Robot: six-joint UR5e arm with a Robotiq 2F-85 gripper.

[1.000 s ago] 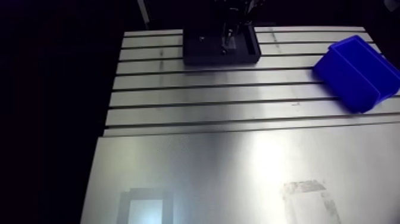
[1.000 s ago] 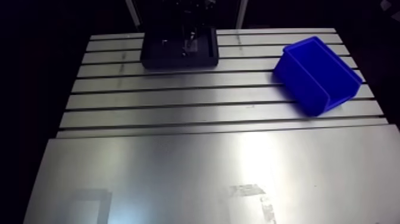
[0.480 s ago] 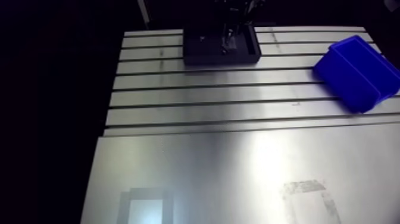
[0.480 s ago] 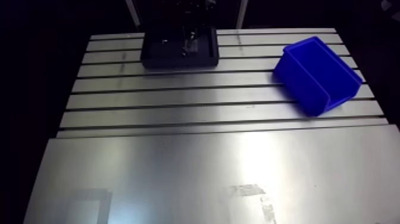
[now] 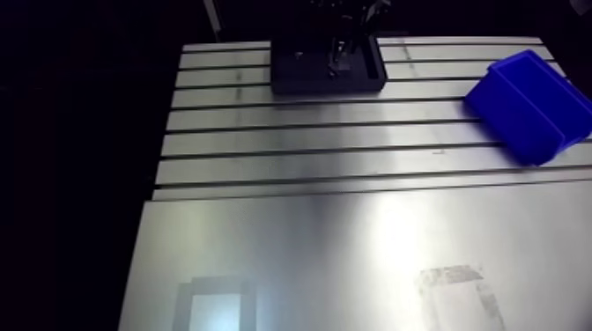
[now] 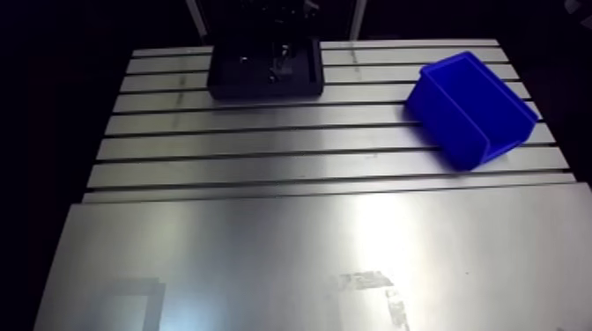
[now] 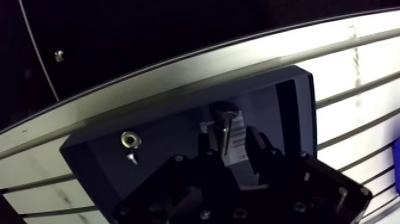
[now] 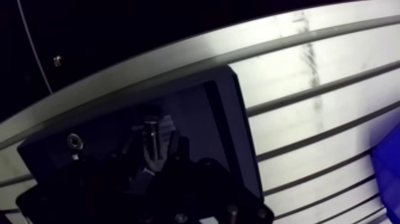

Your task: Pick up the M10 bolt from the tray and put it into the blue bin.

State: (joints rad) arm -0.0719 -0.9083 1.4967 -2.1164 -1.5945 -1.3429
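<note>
table (image 5: 352, 167): slotted aluminium at the far half, a smooth sheet at the near half. the sheet carries two rectangular marks, one dark-edged (image 5: 214, 305) and one scuffed (image 5: 455, 289).

tray (image 7: 172, 134): black, shallow, rectangular. it sits flat at the far edge of the table, across the slots.

bin (image 5: 527, 106): blue, open-topped, lying at an angle to the slots. it is on the far right of the table, well apart from the tray. in the wrist view only a sliver of blue shows, off beyond the tray's side.

gripper (image 7: 227, 140): comes down from above over the tray, toward the side nearer the bin. its fingers (image 7: 241, 136) are open around the bolt, one on each side of the shank.

bolt (image 7: 225, 126): silver, with a round head and a straight shank. it is inside the tray's outline, between the fingers, with the head sticking out past the fingertips. in the arm view it reads as a short bright upright line under the gripper. it rests on the tray floor.

nut (image 7: 130, 140): a small bright ring lying on the tray floor, away from the gripper toward the tray's other end.

screw (image 7: 132, 158): tiny and pale, just beside the nut and not touching it.
</note>
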